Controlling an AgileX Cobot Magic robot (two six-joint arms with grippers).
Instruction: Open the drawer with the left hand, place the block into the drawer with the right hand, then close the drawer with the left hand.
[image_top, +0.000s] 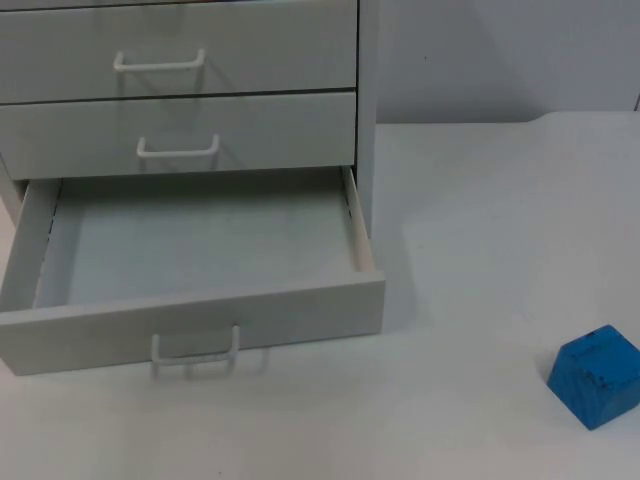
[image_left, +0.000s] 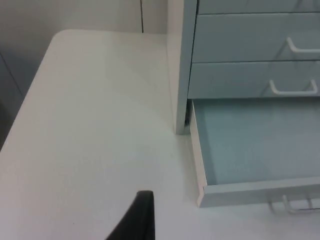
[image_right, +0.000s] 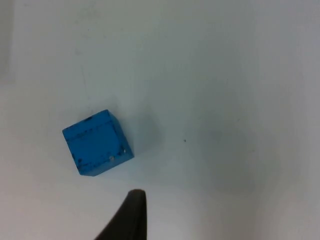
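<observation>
A white cabinet (image_top: 367, 120) stands at the back left of the table. Its bottom drawer (image_top: 200, 325) is pulled out, with nothing inside and a white handle (image_top: 195, 352) on the front. A blue block (image_top: 596, 376) sits on the table at the front right, well apart from the drawer. In the right wrist view my right gripper (image_right: 131, 215) hangs over the table just short of the blue block (image_right: 96, 143), not touching it. My left gripper (image_left: 140, 215) hovers over bare table to the left of the cabinet, apart from the open drawer (image_left: 250, 192).
The two upper drawers (image_top: 180, 60) are shut, each with a white handle. The grey partition wall (image_top: 500, 50) closes the table's far side. In the left wrist view the table's rounded left edge (image_left: 35, 90) drops off beside the cabinet. White table (image_top: 470, 250) lies between drawer and block.
</observation>
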